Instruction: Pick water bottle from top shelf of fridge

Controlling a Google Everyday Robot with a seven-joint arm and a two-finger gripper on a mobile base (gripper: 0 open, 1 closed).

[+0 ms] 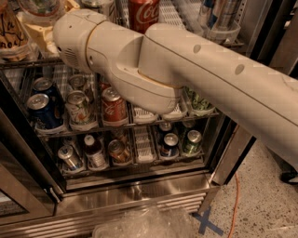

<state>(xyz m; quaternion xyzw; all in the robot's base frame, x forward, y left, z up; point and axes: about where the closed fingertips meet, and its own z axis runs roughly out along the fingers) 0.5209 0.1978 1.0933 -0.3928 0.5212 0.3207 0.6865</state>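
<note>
The fridge [139,197] stands open in front of me, its racks filled with drinks. My cream arm [186,69] reaches across the view up to the top shelf [18,62] at the upper left. My gripper [44,25], with yellowish parts, sits there at the base of a clear plastic bottle [39,7], most likely the water bottle. Only the bottle's lower part shows; its cap and label are cut off by the top edge. The arm hides whether the gripper holds it.
A brown-printed bottle [9,28] stands left of the gripper, with a red cola can [143,14] and tall cans [219,14] to the right. Lower racks hold short cans [114,107] and a small dark bottle [95,151]. Crumpled clear plastic [144,223] lies on the floor.
</note>
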